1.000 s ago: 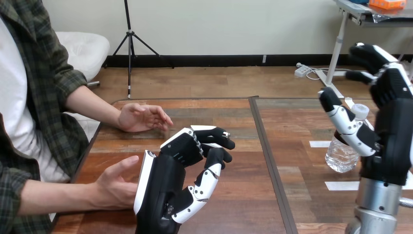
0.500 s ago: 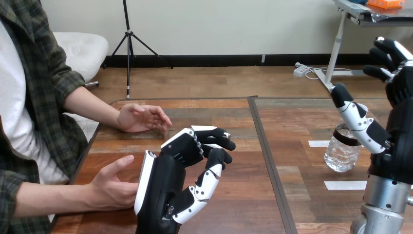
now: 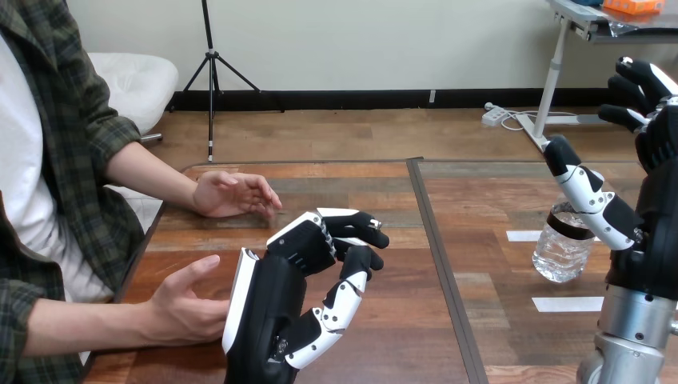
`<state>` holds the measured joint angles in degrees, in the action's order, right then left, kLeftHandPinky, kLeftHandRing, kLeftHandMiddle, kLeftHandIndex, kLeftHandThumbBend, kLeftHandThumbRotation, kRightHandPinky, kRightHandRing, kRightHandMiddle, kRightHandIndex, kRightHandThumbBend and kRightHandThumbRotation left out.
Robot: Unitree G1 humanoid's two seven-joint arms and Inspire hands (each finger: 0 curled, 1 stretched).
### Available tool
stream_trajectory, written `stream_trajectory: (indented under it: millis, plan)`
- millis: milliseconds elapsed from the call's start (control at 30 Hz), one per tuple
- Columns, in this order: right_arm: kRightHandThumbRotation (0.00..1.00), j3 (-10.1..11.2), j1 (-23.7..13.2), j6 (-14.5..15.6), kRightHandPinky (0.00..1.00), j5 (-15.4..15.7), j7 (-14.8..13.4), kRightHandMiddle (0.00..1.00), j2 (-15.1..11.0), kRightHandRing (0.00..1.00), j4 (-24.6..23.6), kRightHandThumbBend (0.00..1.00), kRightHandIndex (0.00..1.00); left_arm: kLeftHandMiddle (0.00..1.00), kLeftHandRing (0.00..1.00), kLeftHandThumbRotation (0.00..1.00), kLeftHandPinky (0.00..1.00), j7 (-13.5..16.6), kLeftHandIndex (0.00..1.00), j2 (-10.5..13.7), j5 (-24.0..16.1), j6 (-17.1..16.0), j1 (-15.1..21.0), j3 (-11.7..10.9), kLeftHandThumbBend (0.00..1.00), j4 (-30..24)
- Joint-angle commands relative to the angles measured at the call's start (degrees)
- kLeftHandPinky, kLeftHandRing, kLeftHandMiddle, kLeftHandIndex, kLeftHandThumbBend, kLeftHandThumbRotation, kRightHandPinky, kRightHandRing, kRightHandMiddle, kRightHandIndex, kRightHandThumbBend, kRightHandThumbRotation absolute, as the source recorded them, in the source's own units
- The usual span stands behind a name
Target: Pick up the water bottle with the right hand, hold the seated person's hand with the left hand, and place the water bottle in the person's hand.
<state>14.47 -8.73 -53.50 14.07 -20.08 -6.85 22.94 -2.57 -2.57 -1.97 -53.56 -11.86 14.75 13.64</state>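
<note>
Some of the water bottle [image 3: 560,254] hides behind the right hand [image 3: 654,228].

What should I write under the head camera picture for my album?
Robot's open right hand beside a water bottle on the table, its curled left hand by the person's nearer hand.

One bottle [image 3: 562,254], two robot hands [image 3: 276,308] [image 3: 654,232], one person [image 3: 56,168]

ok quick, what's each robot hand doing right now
left robot hand: part open, fingers curled, holding nothing
right robot hand: open, by the water bottle, holding nothing
</note>
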Motion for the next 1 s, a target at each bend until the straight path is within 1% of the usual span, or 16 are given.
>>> stream_trajectory:
  millis: [0, 100, 167, 200, 433, 600, 800, 967]
  plan:
    - [0.34, 0.6, -4.1, 0.6, 0.68, 2.9, -2.6, 0.81, -1.5, 0.79, 0.9, 0.79, 0.76, 0.57, 0.49, 0.17, 0.38, 0.1, 0.58, -1.7, 0.0, -1.5, 1.5, 0.1, 0.23, 0.2]
    - [0.34, 0.6, -4.5, 1.3, 0.68, 3.8, -3.7, 0.81, -1.9, 0.79, 1.7, 0.78, 0.77, 0.57, 0.49, 0.16, 0.38, 0.2, 0.58, -1.8, -0.1, -1.6, 1.5, 0.1, 0.23, 0.3]
    - [0.34, 0.5, -4.8, 2.3, 0.68, 4.3, -4.3, 0.82, -2.4, 0.80, 2.6, 0.77, 0.77, 0.57, 0.48, 0.16, 0.38, 0.4, 0.58, -1.9, -0.5, -1.8, 1.5, 0.0, 0.23, 0.4]
    - [0.33, 0.4, -4.9, 2.5, 0.69, 4.4, -4.5, 0.82, -2.6, 0.80, 2.8, 0.77, 0.77, 0.56, 0.48, 0.16, 0.38, 0.4, 0.58, -1.9, -0.6, -1.8, 1.5, 0.0, 0.23, 0.4]
    - [0.30, -0.1, -5.6, 6.8, 0.71, 5.1, -5.4, 0.84, -3.5, 0.83, 3.9, 0.76, 0.79, 0.56, 0.48, 0.16, 0.37, 0.7, 0.57, -2.0, -0.8, -1.8, 1.3, 0.0, 0.22, 0.2]
    - [0.26, -0.6, -6.4, 8.7, 0.74, 5.0, -5.9, 0.86, -4.0, 0.85, 5.1, 0.77, 0.80, 0.55, 0.47, 0.17, 0.37, 0.8, 0.57, -2.1, -0.6, -1.7, 1.1, 0.1, 0.22, 0.1]
    - [0.22, -1.3, -7.5, 11.6, 0.79, 3.8, -5.0, 0.88, -4.3, 0.88, 6.3, 0.76, 0.82, 0.55, 0.47, 0.18, 0.37, 0.2, 0.56, -1.8, 0.3, -1.4, 0.9, 0.5, 0.22, 0.1]
    - [0.19, -1.9, -8.7, 13.5, 0.85, 4.0, -5.0, 0.91, -4.8, 0.91, 7.9, 0.74, 0.84, 0.55, 0.47, 0.19, 0.37, 0.3, 0.56, -1.8, 0.2, -1.6, 0.9, 0.4, 0.22, 0.2]
